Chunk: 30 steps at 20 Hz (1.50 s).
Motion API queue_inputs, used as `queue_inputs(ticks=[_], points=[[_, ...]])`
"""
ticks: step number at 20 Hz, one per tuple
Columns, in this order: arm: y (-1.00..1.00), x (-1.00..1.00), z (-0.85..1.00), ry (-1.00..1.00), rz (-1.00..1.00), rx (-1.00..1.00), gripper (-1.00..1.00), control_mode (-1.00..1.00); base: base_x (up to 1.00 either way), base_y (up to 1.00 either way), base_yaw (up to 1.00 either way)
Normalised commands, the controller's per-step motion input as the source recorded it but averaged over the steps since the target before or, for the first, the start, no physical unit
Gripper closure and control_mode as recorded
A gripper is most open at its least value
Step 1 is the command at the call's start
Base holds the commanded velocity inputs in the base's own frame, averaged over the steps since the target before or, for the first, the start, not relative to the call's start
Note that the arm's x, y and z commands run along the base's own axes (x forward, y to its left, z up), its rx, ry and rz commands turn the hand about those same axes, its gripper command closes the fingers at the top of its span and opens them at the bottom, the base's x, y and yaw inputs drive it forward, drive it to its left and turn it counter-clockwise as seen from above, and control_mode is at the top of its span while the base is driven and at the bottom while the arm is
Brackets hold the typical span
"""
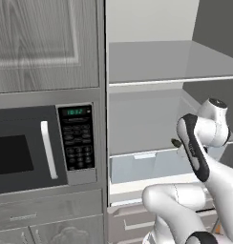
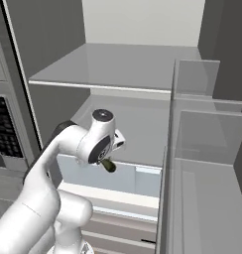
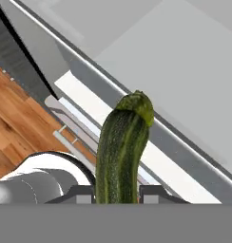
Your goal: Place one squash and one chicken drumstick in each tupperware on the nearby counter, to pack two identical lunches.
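**Carrying the zucchini out of the fridge**

Holding the zucchini-like squash (image 3: 121,152) clamped between narrow jaws, the tool (image 3: 119,193) hangs in front of the open fridge's middle shelf (image 2: 143,124), above its drawer (image 1: 142,167). This looks like the carry step; next it must travel to a tupperware on the bench and release.

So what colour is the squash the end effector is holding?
Dark green with faint lighter streaks and a paler yellow-green tip; the squash shows best in the hand view, between the end effector fingertips.
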Motion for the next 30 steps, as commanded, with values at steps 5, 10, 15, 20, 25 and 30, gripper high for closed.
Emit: queue_inputs(ticks=[5, 10, 15, 20, 25, 30], points=[[0.0, -1.0, 0.46, -0.16, 0.06, 0.0, 1.0, -1.0, 0.0, 0.0, 0.0], [-0.02, -0.96, 0.75, -0.18, 0.02, 0.0, 1.0, -1.0, 0.0, 0.0, 0.0], [0.08, -0.33, 0.9, -0.03, 0.0, -0.05, 1.0, -1.0, 0.0, 0.0, 0.0], [0.11, -0.25, 0.7, 0.0, 0.0, -0.1, 1.0, -1.0, 0.0, 0.0, 0.0], [0.03, -0.09, 0.0, -0.02, 0.01, -0.03, 1.0, 1.0, -0.6, 0.24, 0.01], [0.0, 0.0, 0.0, 0.0, 0.0, 0.0, 1.0, 1.0, -0.94, 0.6, 0.03]])
